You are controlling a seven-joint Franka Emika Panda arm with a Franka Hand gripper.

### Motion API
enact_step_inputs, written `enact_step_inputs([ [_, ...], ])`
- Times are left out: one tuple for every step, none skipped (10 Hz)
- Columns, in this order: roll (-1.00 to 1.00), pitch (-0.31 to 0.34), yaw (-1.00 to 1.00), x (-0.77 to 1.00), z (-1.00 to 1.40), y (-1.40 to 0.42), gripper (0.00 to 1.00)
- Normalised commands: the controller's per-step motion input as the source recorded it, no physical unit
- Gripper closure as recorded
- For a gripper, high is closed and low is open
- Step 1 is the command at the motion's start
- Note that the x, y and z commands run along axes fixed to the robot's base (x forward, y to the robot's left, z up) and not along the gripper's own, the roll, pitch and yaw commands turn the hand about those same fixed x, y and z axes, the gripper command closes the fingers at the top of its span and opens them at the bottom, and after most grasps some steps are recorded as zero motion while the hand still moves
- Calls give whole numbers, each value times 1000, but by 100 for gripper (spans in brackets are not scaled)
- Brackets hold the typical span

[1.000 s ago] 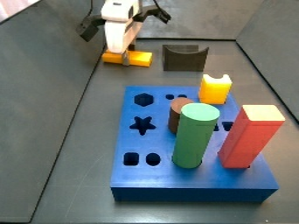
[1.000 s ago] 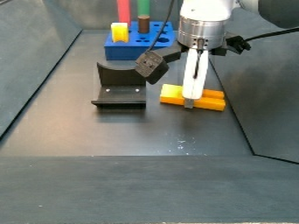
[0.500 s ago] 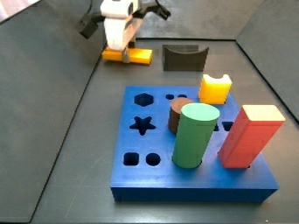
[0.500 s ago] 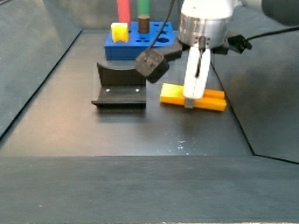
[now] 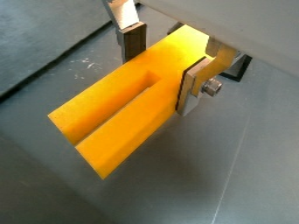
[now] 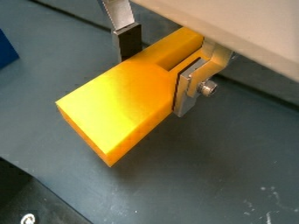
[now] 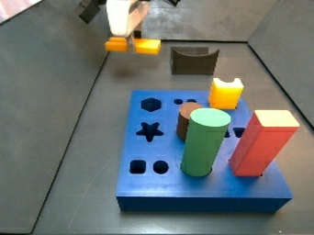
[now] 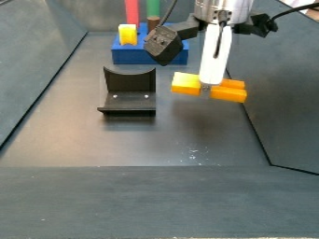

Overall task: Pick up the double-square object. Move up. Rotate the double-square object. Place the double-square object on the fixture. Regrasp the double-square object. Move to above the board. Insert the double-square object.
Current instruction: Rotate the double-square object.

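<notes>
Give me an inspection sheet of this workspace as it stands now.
Surface: dark grey floor, a few pale specks, nothing spilled.
Double-square object: yellow-orange bar, lifted clear of the floor, level, clamped near its middle.
Fixture: dark bracket on the floor beside the bar, nothing on it.
Board: blue, several shaped holes open.
Clutter: green cylinder, red block and short yellow peg stand in the board.
Tool: shut on the bar, one silver finger on each side, above the floor near the fixture.
Cables: black cable at the wrist.
Surroundings: grey walls.
</notes>
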Motion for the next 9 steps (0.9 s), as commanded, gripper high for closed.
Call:
enact_step_inputs([
  [8, -12, 0, -249, -52, 463, 100],
  [-17, -49, -23, -142, -36, 270, 100],
  [0, 0, -1000, 0, 0, 0, 100],
  [-1, -1, -1000, 29, 7, -52, 100],
  [-1, -1, -1000, 23, 6, -30, 100],
  [-1, -1, -1000, 14, 4, -9, 100],
  [-1, -1, -1000, 11, 3, -4, 100],
  [0, 0, -1000, 6, 2, 3, 100],
  [-1, 0, -1000, 4, 1, 8, 100],
])
